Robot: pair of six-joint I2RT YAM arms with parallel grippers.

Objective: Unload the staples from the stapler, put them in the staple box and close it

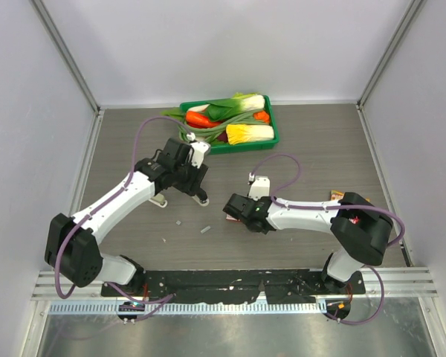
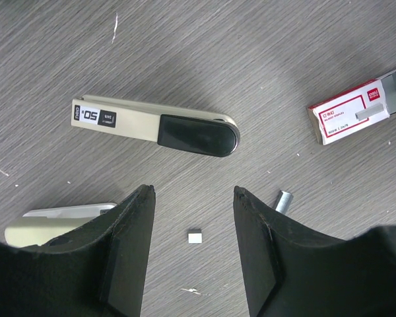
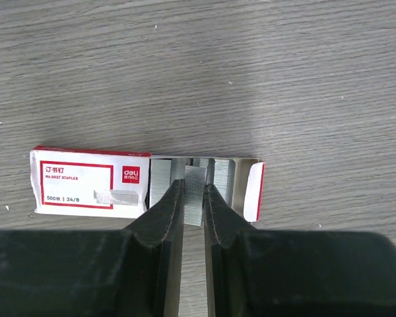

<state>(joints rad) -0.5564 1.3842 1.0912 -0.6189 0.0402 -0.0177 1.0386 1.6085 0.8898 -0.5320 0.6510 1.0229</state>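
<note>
Two tiny grey metal strips of staples (image 2: pixel 195 236) lie loose on the grey wood-grain table (image 3: pixel 264 66), so some unloading looks done; the small desk stapler (image 2: pixel 155 125), cream top arm with a black end, lies flat just beyond them, apparently closed, and whether anything remains inside it cannot be told. The left gripper (image 2: pixel 193 195) hangs above the loose strips, fingers spread with nothing between them. The right gripper (image 3: pixel 193 187) pinches a longer grey staple strip (image 3: pixel 195 173) over the open drawer of the flat red-and-white printed box (image 3: pixel 86 181) (whether that strip belongs to the stapler's load or the box's stock is not shown). By my judgement the task is partly done; left are confirming the magazine is empty and putting away the loose strips.
</note>
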